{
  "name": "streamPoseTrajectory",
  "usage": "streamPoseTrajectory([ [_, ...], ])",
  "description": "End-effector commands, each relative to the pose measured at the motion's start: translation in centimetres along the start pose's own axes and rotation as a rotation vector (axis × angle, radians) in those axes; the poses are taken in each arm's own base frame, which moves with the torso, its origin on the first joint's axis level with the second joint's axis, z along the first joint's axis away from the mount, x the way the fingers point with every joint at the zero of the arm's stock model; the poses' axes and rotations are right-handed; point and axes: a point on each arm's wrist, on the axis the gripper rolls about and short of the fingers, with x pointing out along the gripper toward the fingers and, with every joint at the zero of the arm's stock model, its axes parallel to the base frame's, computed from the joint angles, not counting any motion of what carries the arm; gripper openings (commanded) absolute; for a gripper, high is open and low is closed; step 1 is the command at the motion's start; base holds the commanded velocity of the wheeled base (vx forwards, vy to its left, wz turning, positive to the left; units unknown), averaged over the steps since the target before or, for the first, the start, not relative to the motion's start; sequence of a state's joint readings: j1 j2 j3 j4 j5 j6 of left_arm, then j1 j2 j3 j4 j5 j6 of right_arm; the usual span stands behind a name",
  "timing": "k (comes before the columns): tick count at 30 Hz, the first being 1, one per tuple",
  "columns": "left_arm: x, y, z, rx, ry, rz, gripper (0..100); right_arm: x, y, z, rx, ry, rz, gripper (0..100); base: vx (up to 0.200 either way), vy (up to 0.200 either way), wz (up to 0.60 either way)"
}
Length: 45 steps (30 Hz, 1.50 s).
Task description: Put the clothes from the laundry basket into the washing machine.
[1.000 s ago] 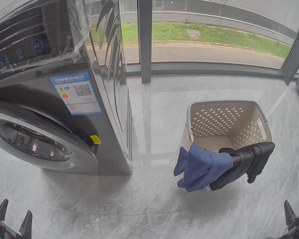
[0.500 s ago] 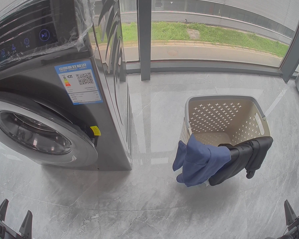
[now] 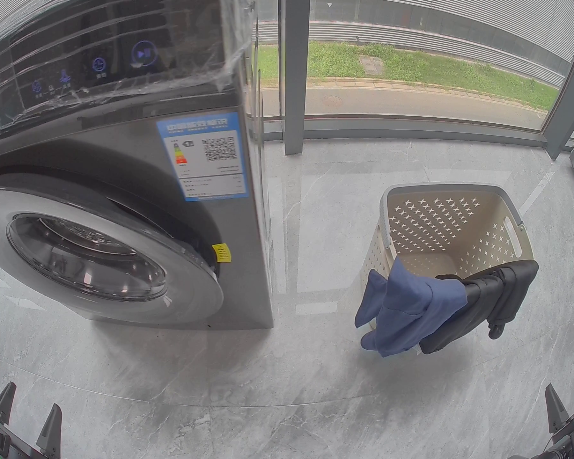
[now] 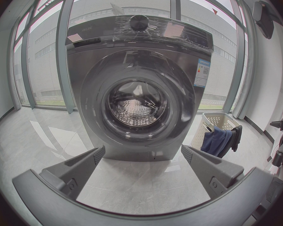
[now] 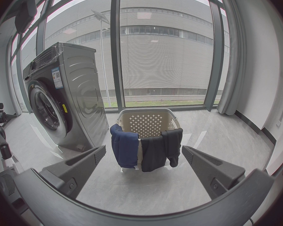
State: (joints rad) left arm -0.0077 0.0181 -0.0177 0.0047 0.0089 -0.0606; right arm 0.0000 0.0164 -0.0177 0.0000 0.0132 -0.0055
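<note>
A grey front-loading washing machine (image 3: pixel 127 180) stands on the left, its round glass door (image 3: pixel 86 266) shut. The beige laundry basket (image 3: pixel 456 224) sits on the floor to its right. A blue garment (image 3: pixel 411 310) and a black garment (image 3: pixel 485 301) hang over the basket's near rim. My left gripper (image 3: pixel 27 414) is low at the near left, open and holding nothing. My right gripper (image 3: pixel 571 396) is low at the near right, open and holding nothing. The left wrist view faces the washing machine (image 4: pixel 138 88); the right wrist view faces the basket (image 5: pixel 147 123).
Glossy grey tile floor (image 3: pixel 312 384) spreads between me, the machine and the basket. Tall windows with a vertical frame post (image 3: pixel 296 58) close off the far side. Plastic film wraps the machine's control panel (image 3: pixel 108 65).
The whole head view has shifted: the machine and the basket sit further right in the picture than before, so the camera moved. Both grippers moved along with it.
</note>
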Motion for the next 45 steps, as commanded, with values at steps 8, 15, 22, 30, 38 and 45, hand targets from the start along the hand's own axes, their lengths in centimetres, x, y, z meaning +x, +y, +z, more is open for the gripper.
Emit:
streamPoseTrajectory([
  [8, -0.02, 0.03, -0.49, -0.001, -0.002, 0.000, 100, 0.00, 0.00, -0.53, -0.001, 0.001, 0.001, 100, 0.000, 0.000, 0.00],
  [15, -0.02, 0.03, -0.49, -0.001, -0.002, 0.000, 100, 0.00, 0.00, -0.53, -0.001, 0.001, 0.001, 100, 0.000, 0.086, 0.00],
  [22, -0.02, 0.03, -0.49, -0.001, -0.002, 0.000, 100, 0.01, 0.01, -0.53, -0.001, 0.001, -0.001, 100, 0.000, 0.200, 0.00],
  [30, -0.02, 0.03, -0.49, -0.001, -0.002, 0.000, 100, 0.01, 0.01, -0.51, -0.001, 0.000, -0.001, 100, 0.000, 0.200, 0.00],
  [38, -0.02, 0.03, -0.49, -0.001, -0.002, 0.000, 100, 0.01, 0.01, -0.51, -0.004, 0.000, -0.006, 100, 0.000, 0.075, 0.00],
  [45, -0.02, 0.03, -0.49, 0.001, -0.002, 0.000, 100, 0.01, 0.00, -0.51, -0.001, 0.000, -0.012, 100, 0.000, 0.000, 0.00],
])
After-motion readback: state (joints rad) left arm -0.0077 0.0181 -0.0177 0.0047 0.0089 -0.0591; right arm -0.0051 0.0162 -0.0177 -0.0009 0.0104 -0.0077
